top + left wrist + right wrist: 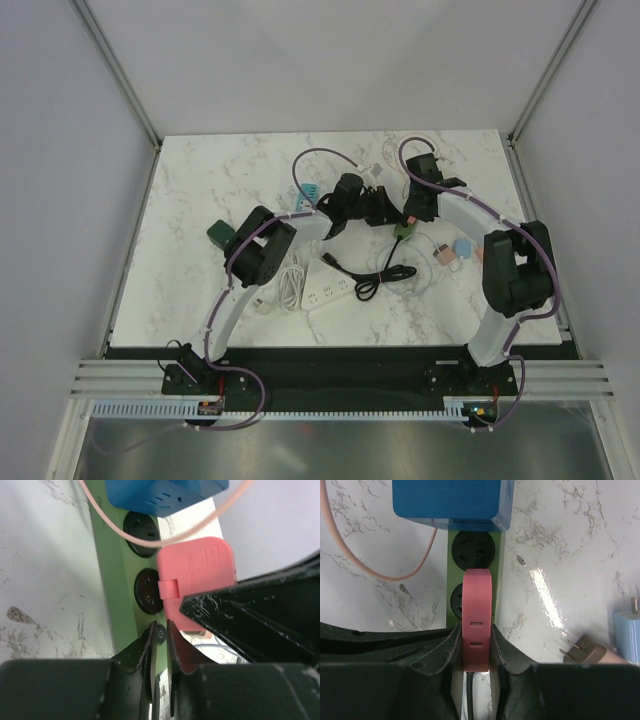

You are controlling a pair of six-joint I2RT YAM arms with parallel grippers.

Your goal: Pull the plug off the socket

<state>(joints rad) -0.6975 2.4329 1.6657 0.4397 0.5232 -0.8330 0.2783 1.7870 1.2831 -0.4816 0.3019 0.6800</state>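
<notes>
Marble counter (560,540): right gripper (477,630) clamps plug (477,595), left gripper (161,640) nearly closed beside strip (498,590); next, pull straight off.

power strip (115,590) green, sockets (474,545) black. plug (197,575) pink-red, plain. adapter (452,502) solid blue. cable (395,577) pale pink. table (560,540) white marble, grey veining. loose plug (582,652) brown, charger (626,635) light blue.
</notes>
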